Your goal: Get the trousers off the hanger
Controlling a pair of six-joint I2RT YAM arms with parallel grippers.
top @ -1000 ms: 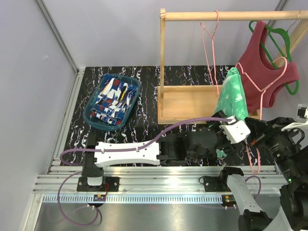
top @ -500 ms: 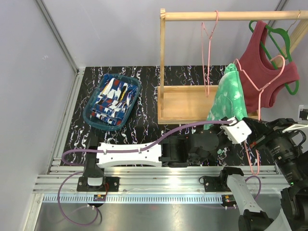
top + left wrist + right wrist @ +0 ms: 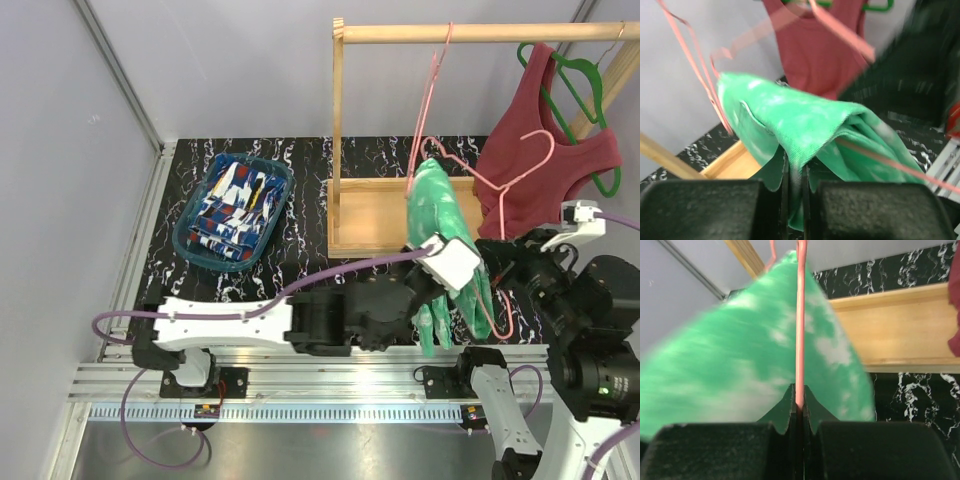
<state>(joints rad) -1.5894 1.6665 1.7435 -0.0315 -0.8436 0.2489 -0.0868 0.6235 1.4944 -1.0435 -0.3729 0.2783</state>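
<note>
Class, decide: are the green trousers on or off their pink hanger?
On: the green trousers drape folded over the pink hanger, whose wire runs through the fold.

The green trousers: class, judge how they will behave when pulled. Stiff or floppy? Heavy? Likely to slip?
Probably floppy: the green trousers hang in limp folds over the pink hanger. Likely light, since that thin hanger carries them. Slipping seems unlikely: the left gripper pinches a fold of textured cloth.

The jaws of the left gripper (image 3: 795,190) pinch a fold of the green trousers (image 3: 805,120), draped over a pink hanger (image 3: 900,168); a dark red tank top (image 3: 820,60) hangs behind.
</note>
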